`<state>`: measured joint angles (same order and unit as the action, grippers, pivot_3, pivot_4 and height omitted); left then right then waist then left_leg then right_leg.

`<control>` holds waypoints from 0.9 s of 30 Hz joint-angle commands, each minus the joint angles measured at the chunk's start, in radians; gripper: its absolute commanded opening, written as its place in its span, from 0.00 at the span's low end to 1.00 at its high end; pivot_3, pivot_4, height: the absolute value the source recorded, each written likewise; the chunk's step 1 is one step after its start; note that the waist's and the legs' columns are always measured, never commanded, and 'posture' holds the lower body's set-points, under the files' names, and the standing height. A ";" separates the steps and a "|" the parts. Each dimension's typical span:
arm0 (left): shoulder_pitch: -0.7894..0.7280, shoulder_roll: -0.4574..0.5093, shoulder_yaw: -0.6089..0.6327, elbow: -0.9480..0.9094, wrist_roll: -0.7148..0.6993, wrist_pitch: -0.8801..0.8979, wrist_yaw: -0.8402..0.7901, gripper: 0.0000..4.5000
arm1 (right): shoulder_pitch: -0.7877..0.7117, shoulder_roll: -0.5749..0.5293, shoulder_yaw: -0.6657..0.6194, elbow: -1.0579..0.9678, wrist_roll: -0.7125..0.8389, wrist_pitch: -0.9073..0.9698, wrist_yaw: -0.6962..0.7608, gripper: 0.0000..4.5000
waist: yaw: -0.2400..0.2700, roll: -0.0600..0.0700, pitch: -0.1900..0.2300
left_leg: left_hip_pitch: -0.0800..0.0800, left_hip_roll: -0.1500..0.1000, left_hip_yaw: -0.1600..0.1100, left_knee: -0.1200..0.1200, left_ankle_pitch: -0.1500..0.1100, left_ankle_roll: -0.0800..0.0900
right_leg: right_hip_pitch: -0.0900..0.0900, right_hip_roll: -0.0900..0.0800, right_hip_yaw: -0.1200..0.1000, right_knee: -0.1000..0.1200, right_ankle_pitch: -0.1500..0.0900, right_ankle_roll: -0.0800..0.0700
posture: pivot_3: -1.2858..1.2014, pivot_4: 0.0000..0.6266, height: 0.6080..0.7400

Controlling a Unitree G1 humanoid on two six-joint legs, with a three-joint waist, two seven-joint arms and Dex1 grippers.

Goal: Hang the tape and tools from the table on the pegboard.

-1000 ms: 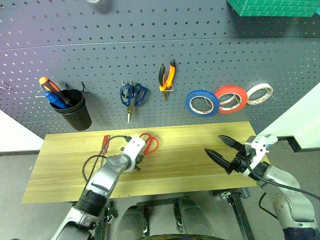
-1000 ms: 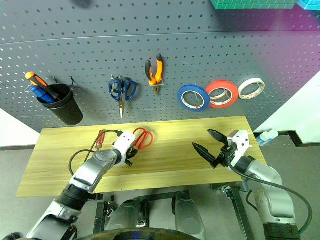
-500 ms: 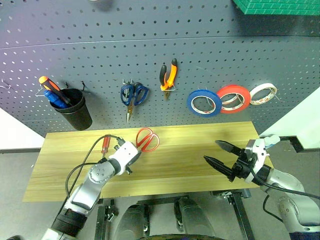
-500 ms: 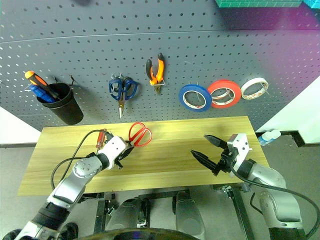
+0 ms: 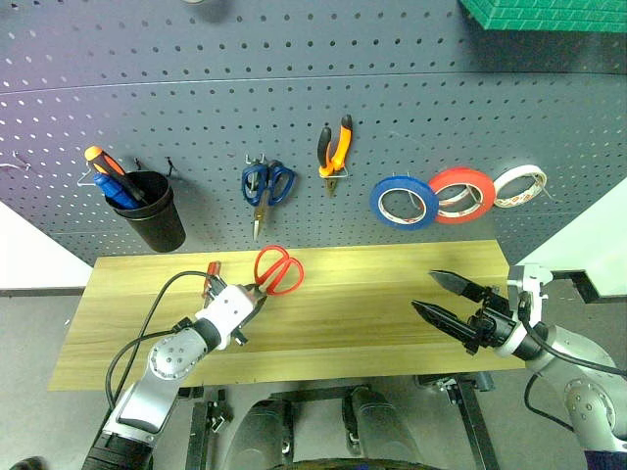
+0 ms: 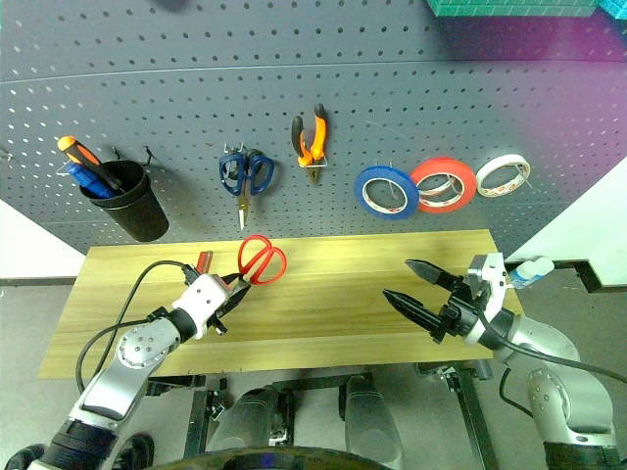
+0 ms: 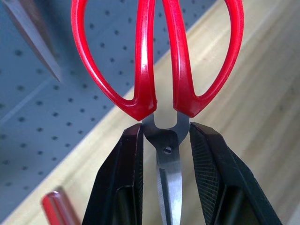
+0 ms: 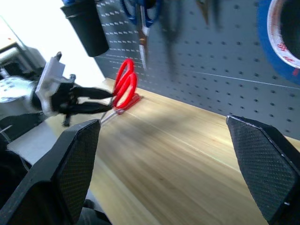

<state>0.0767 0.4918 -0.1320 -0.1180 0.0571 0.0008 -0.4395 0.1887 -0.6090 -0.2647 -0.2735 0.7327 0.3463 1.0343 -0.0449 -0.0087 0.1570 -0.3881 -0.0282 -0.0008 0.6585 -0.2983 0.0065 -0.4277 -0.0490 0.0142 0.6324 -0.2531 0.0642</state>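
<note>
My left gripper (image 5: 253,291) is shut on the red-handled scissors (image 5: 277,270) at their pivot (image 7: 164,150) and holds them above the table (image 5: 372,294), handle loops up toward the pegboard (image 5: 441,108). The slim red-handled screwdriver (image 5: 209,284) lies on the table just left of that gripper. On the pegboard hang the blue tape (image 5: 403,202) and the orange-and-black pliers (image 5: 333,149). My right gripper (image 5: 424,291) hovers open and empty over the table's right part, pointing left.
A black cup (image 5: 157,211) with orange and blue screwdrivers, blue scissors (image 5: 266,184), a red-orange roll (image 5: 460,194) and a white roll (image 5: 519,186) hang on the pegboard. A green bin (image 5: 549,12) sits top right. A small bottle (image 6: 529,269) stands past the table's right end.
The left gripper has lifted the red scissors off the table, moving up and left, and the handles now point upward. The right gripper has drawn back slightly, still open.
</note>
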 commanded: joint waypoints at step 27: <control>-0.063 0.005 0.140 -0.044 0.090 -0.296 0.125 0.24 | 0.044 0.031 -0.047 -0.001 0.135 -0.090 0.247 1.00 | 0.000 0.003 -0.032 | 0.015 0.000 0.001 0.008 0.000 0.001 | 0.019 0.002 0.000 0.000 0.005 0.004 | 0.45 0.12 0.97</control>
<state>0.0297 0.4978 -0.0180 -0.1487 0.1435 -0.2695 -0.3304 0.2303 -0.5806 -0.2845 -0.2849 0.8321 0.2684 1.2409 -0.0454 -0.0055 0.1246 -0.3719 -0.0280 0.0001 0.6669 -0.2986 0.0073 -0.4075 -0.0471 0.0147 0.6325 -0.2484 0.0682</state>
